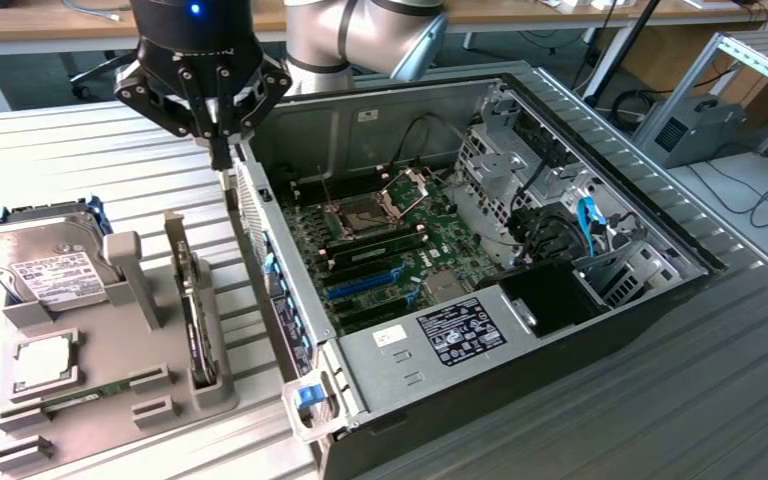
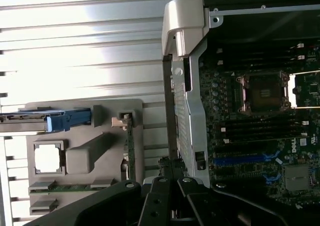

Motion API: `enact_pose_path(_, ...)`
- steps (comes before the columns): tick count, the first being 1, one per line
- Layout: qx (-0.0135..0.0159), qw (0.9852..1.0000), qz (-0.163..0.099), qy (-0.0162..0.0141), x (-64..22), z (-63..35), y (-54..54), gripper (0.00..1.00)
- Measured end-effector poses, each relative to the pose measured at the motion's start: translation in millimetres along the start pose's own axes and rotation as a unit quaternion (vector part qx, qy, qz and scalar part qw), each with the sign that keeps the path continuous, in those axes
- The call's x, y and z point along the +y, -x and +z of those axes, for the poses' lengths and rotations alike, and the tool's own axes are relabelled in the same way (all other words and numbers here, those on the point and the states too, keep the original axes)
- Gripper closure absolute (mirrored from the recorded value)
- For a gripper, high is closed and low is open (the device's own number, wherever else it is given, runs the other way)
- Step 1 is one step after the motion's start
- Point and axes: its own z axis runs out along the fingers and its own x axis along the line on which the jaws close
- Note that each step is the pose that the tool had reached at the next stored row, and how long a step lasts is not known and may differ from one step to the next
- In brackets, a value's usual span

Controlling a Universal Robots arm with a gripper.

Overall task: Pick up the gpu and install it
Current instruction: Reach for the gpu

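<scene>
I'm at the pick-up step: my jaws are fully closed and empty, above the computer case wall. The gpu stands on edge in the grey holder alongside, untouched. I judge grasping it needs jaws opened over its top edge.

I have the arm coming in from twelve o'clock of the exterior view, its grey joint bent behind the black wrist. The gripper hangs at about eleven o'clock, pointing straight down, its linkages folded inward and the jaws pressed together into one narrow tip.
</scene>
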Motion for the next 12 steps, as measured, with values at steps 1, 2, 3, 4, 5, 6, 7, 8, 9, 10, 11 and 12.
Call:
enact_pose_path(1, 0.0000, 1.0000, 0.000, 0.0000, -0.1, 0.0, -1.0, 0.89)
enact_pose_path(2, 0.0000, 1.0000, 0.000, 0.0000, -0.2, 0.0, -2.0, 0.89)
enact_pose_path(3, 0.0000, 1.0000, 0.000, 0.0000, -0.2, -0.1, -2.9, 0.89)
enact_pose_path(4, 0.0000, 1.0000, 0.000, 0.0000, -0.3, -0.1, -3.8, 0.89)
enact_pose_path(5, 0.0000, 1.0000, 0.000, 0.0000, -0.4, -0.1, -4.8, 0.89)
enact_pose_path(6, 0.0000, 1.0000, 0.000, 0.0000, -0.4, -0.1, -5.8, 0.89)
enact_pose_path(7, 0.0000, 1.0000, 0.000, 0.0000, -0.5, -0.2, -6.9, 0.89)
enact_pose_path(8, 0.0000, 1.0000, 0.000, 0.0000, -0.6, -0.2, -7.9, 0.89)
enact_pose_path(9, 0.0000, 1.0000, 0.000, 0.0000, -0.7, -0.3, -9.7, 0.89)
enact_pose_path(10, 0.0000, 1.0000, 0.000, 0.0000, -0.8, -0.3, -10.7, 0.89)
enact_pose_path(11, 0.0000, 1.0000, 0.000, 0.0000, -0.9, -0.4, -11.7, 0.89)
enact_pose_path(12, 0.0000, 1.0000, 0.000, 0.0000, -1.0, -0.4, -12.6, 0.89)
